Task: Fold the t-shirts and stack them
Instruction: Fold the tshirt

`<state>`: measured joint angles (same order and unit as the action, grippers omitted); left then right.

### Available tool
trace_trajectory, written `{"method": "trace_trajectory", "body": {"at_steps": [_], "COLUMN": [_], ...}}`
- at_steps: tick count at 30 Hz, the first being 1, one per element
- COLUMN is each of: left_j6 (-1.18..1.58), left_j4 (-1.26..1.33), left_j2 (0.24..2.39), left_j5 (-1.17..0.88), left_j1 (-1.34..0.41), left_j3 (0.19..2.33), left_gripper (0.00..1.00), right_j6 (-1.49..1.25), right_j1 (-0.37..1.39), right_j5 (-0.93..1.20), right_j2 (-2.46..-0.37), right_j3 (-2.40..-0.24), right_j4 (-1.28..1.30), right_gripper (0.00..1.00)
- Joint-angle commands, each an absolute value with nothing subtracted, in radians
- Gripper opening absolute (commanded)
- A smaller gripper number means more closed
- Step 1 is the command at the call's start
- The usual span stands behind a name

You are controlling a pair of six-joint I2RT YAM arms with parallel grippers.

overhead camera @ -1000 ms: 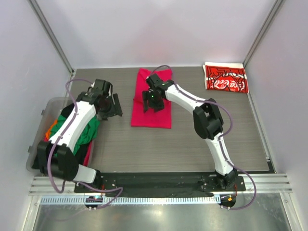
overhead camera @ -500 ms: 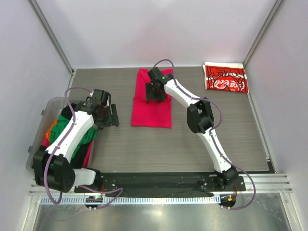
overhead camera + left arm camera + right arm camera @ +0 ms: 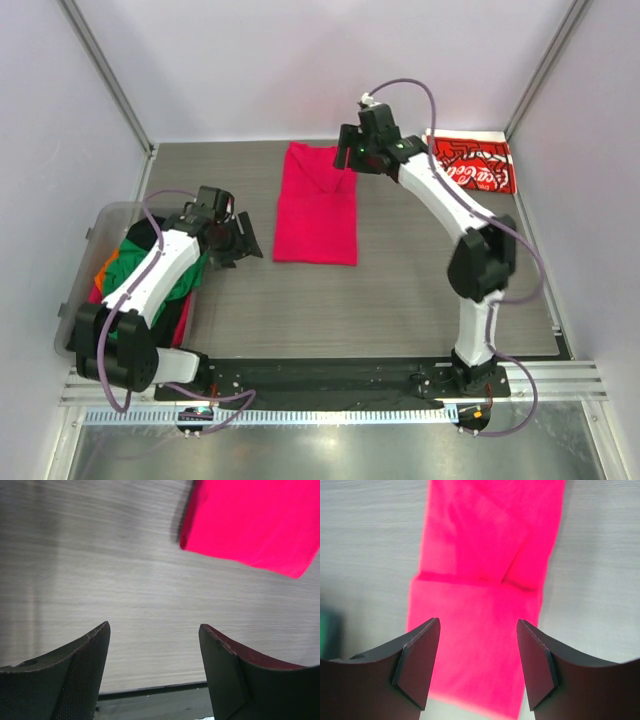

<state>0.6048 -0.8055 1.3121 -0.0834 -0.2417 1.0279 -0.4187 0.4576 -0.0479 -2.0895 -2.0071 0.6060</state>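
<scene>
Nearest you, the bin (image 3: 72, 310) at the left edge held the unfolded tees in a heap, a green tee (image 3: 190, 272) on top and an orange tee (image 3: 107, 268) showing beside it, with your left arm partly over them. Just past the bin, your left gripper (image 3: 155, 630) hung over bare table (image 3: 400, 300) with its fingers apart and nothing between them; the near left corner of the pink tee (image 3: 318, 205) lay just ahead of it, close but not touching. That pink tee lay flat in the middle of the table as a long narrow strip running away from you, its sides already turned in, with a crease across it and folded flaps on the far part. Your right gripper (image 3: 479, 622) was above the far right corner of the strip, fingers spread and empty, clear of the cloth. Furthest off, the Coca-Cola tee (image 3: 468, 162) lay folded in the far right corner, well apart from the pink one. By my reading you were midway through folding the pink tee: the lengthwise folds looked done and the end-to-end fold did not. The next move would likely call for both grippers to come down on the corners of one end, pinch only that layer, and carry it over evenly so the strip did not skew, before the tee went onto the Coca-Cola tee.
</scene>
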Motion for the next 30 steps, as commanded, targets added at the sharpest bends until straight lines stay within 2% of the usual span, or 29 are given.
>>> {"method": "trace_trajectory", "body": {"at_steps": [1,2,8,14,16,23,30], "left_j6": [0.678,0.684,0.730,0.762,0.770,0.798,0.802], "left_j4": [-0.672,-0.642,-0.549,-0.463,-0.436,-0.385,-0.365], "left_j2": [1.371,1.387,1.526,1.641,1.666,1.707,1.742], "left_j5": [-0.184,-0.192,-0.225,-0.224,-0.221,-0.204,-0.176], "left_j1": [-0.242,-0.244,-0.250,-0.259,-0.259,-0.270,-0.273], "left_j3": [1.020,1.023,1.045,1.026,1.011,0.977,0.973], "left_gripper": [0.72,0.72,0.66,0.59,0.56,0.53,0.48], "right_j6": [-0.485,-0.503,-0.618,-0.698,-0.710,-0.742,-0.742], "right_j1": [0.477,0.476,0.472,0.396,0.384,0.382,0.383], "right_j5": [-0.012,0.041,0.186,0.362,0.391,0.433,0.426], "right_j2": [-1.875,-1.844,-1.639,-1.623,-1.641,-1.720,-1.787], "right_j3": [-1.786,-1.658,-1.223,-0.985,-0.953,-0.884,-0.882], "right_j4": [0.543,0.542,0.419,0.233,0.172,0.069,0.037], "right_gripper": [0.68,0.68,0.66,0.61,0.60,0.58,0.49]}}
